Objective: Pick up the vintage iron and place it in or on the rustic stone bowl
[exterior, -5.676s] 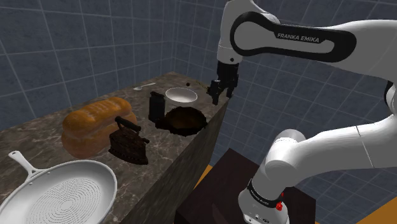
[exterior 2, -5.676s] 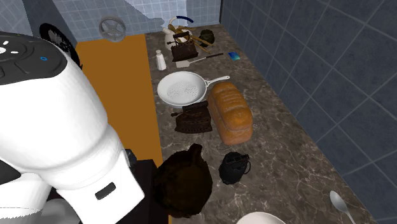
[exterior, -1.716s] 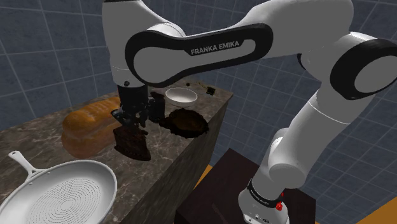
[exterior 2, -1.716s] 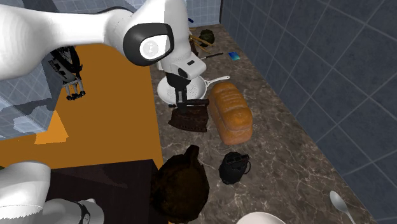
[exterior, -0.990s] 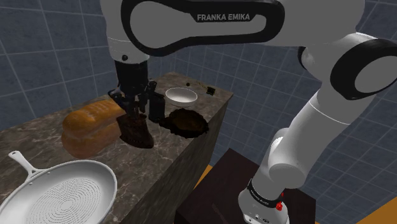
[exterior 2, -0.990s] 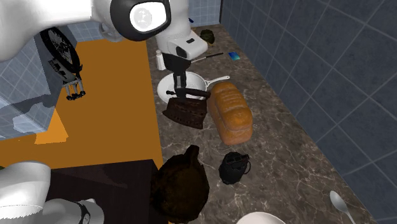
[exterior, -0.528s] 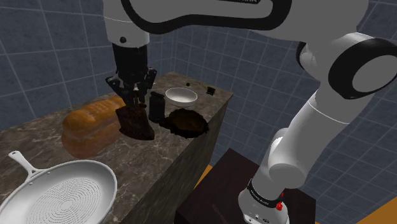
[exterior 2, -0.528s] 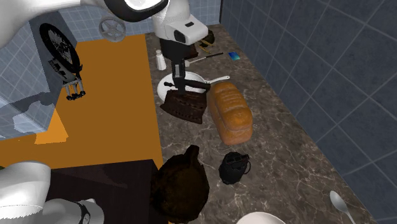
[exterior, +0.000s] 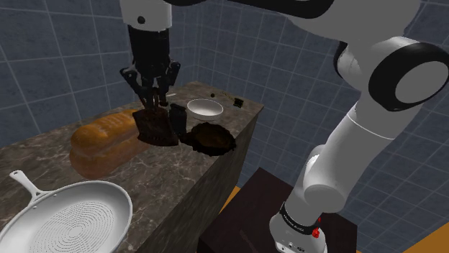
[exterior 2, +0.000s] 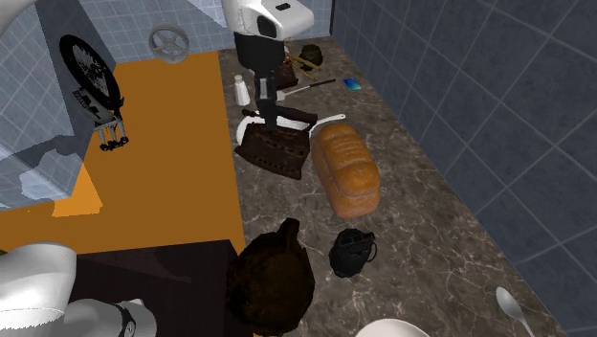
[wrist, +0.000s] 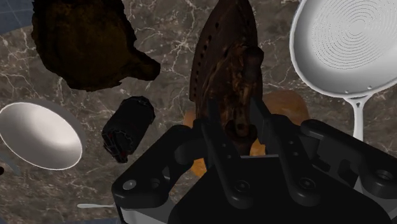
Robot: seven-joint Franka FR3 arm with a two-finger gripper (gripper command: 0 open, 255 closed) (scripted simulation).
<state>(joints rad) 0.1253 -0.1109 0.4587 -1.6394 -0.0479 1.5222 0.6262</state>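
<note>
Dim, even light. In the shoulder view the white frying pan (exterior: 68, 219) at 7 o'clock and the white arm (exterior: 352, 144) at 3 o'clock are brightest. The dark iron (exterior: 155, 126) and stone bowl (exterior: 210, 136) lose detail against the shaded marble desk (exterior: 173, 180). The second exterior view's orange floor (exterior 2: 182, 144) glows at 10 o'clock.

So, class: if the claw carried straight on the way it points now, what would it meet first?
The claw, pointing down, is shut on the dark iron. Behind the iron the brown loaf peeks out, so probably the loaf first; the marble counter beside it is possible, as depth is unclear.
</note>
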